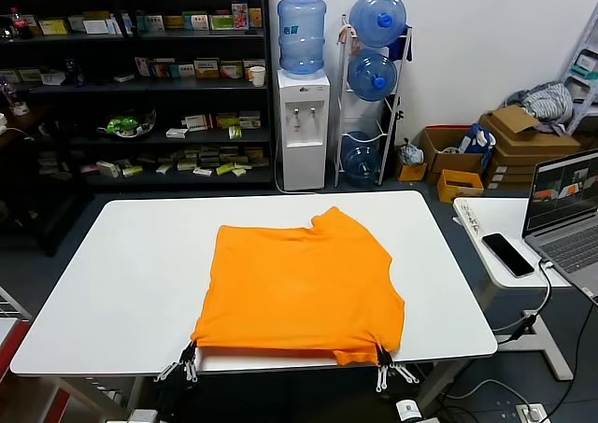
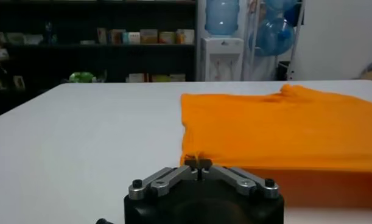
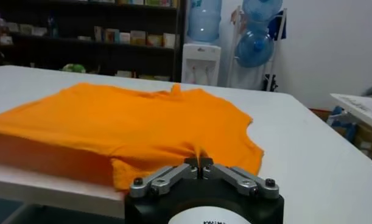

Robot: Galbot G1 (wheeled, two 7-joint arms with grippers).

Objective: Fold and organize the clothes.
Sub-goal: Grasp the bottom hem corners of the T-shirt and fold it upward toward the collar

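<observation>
The orange T-shirt [image 1: 301, 288] lies on the white table [image 1: 121, 283], folded over, its near edge at the table's front edge. No lettering shows. My left gripper [image 1: 190, 349] is shut on the shirt's near left corner [image 2: 196, 159]. My right gripper [image 1: 381, 353] is shut on the near right corner [image 3: 198, 159]. Both grippers sit just past the table's front edge, holding the cloth slightly raised. The shirt also shows in the left wrist view [image 2: 283, 125] and the right wrist view [image 3: 125, 125].
A side table at the right holds a phone [image 1: 507, 254] and a laptop [image 1: 565, 218]. Behind the table stand a water dispenser [image 1: 303, 124], a bottle rack [image 1: 374, 77], shelves [image 1: 140, 77] and cardboard boxes with a grey cloth bundle [image 1: 547, 101].
</observation>
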